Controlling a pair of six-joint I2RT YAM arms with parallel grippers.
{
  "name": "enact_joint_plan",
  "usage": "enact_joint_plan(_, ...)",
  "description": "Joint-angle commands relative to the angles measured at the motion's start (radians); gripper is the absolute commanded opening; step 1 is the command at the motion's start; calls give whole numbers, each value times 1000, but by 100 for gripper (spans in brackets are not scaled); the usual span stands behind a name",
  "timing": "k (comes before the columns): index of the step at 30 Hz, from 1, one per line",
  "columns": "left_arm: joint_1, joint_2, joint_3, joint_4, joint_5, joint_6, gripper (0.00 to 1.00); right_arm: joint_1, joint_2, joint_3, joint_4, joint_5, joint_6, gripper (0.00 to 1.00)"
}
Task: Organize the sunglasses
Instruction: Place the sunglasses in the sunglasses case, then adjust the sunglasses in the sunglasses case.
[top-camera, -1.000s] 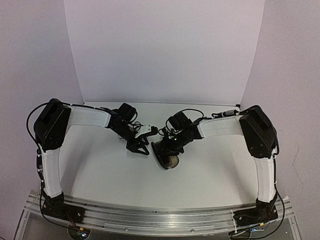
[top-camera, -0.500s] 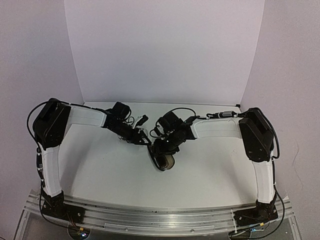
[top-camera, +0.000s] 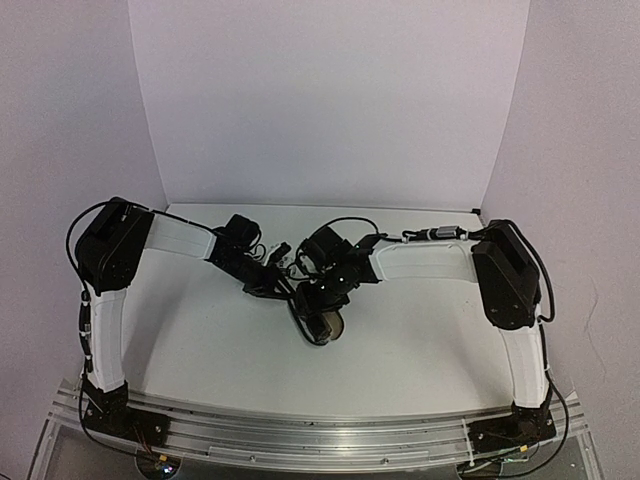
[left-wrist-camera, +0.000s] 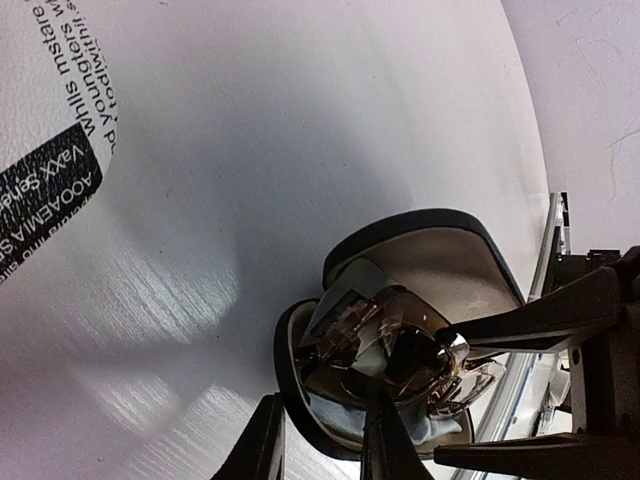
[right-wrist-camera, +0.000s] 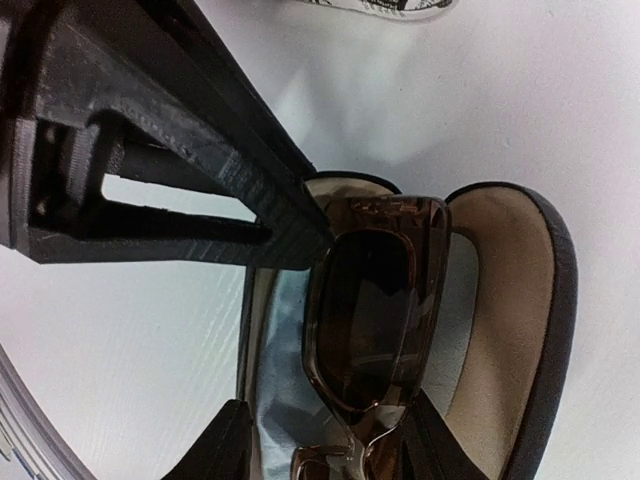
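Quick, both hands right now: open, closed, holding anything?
Left hand: partly open, closing on the rim of the black case.
Right hand: open, straddling the brown sunglasses in that case.

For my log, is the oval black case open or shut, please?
Open: the oval black case shows its tan-lined lid swung back, brown translucent sunglasses lying inside.

The left pincer (left-wrist-camera: 322, 440) and right pincer (right-wrist-camera: 320, 445) crowd over the open case (right-wrist-camera: 505, 330) (both reaching from its far side). The table (top-camera: 200, 340) left, right and nearward of the case lies free.

Left jaws, right jaws meet over dark oval case (top-camera: 313, 328) on white table (top-camera: 200, 340).
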Motion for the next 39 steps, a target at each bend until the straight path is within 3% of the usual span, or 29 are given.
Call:
enact_joint_plan(1, 8, 6, 1, -26, 12, 9, 17, -1, -7, 68, -34, 27, -29, 43)
enact_joint_plan(9, 13, 2, -27, 25, 20, -4, 11, 0, -85, 117, -52, 31, -27, 46)
enact_joint_plan(16, 15, -1, -42, 50, 26, -7, 10, 0, -123, 3, -54, 223, 18, 52)
enact_joint_plan(24, 24, 1, -71, 94, 47, -4, 9, -3, -75, 0, -30, 144, 34, 54)
enact_joint_plan(27, 24, -1, -73, 99, 53, -9, 9, 2, -63, -12, 0, 92, 65, 49)
enact_joint_plan(30, 24, -1, -73, 98, 60, -15, 9, 29, -60, -17, 5, 136, 64, 43)
enact_joint_plan(34, 24, 2, -70, 96, 68, -21, 8, 68, -51, -14, 16, 190, 58, 27)
enact_joint_plan(39, 24, 2, -68, 93, 73, -25, 7, 107, -27, -3, 14, 265, 76, 22)
